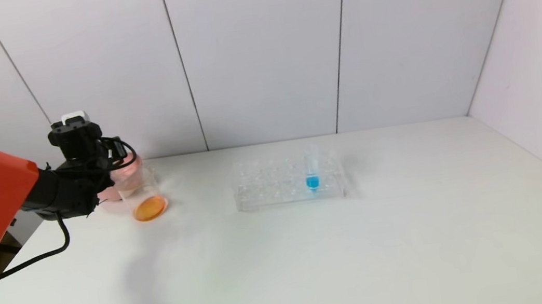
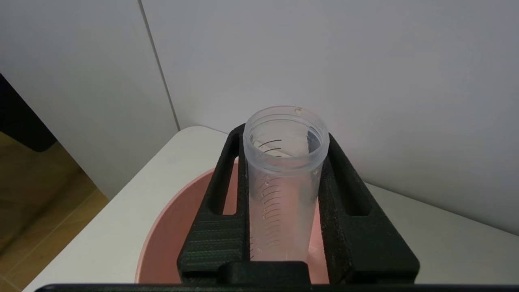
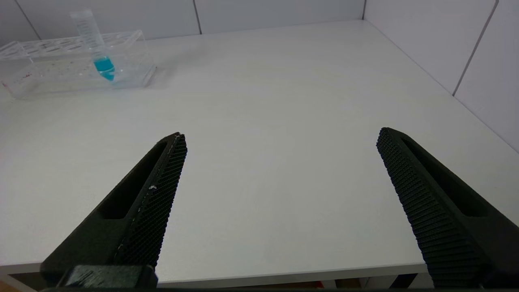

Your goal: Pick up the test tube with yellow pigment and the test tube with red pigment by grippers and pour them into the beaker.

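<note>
note the left gripper [image 2: 284, 227] clamps an empty test tube [image 2: 284, 178] over the pink bowl [image 2: 170, 235], beside the beaker [image 1: 146, 197]; the right gripper [image 3: 279, 190] hangs wide open, holding nothing.

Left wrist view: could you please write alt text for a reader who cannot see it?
The left gripper holds an empty clear test tube between its black fingers, the open mouth facing the camera, above a pink bowl. Behind are a white table and a grey wall.
</note>
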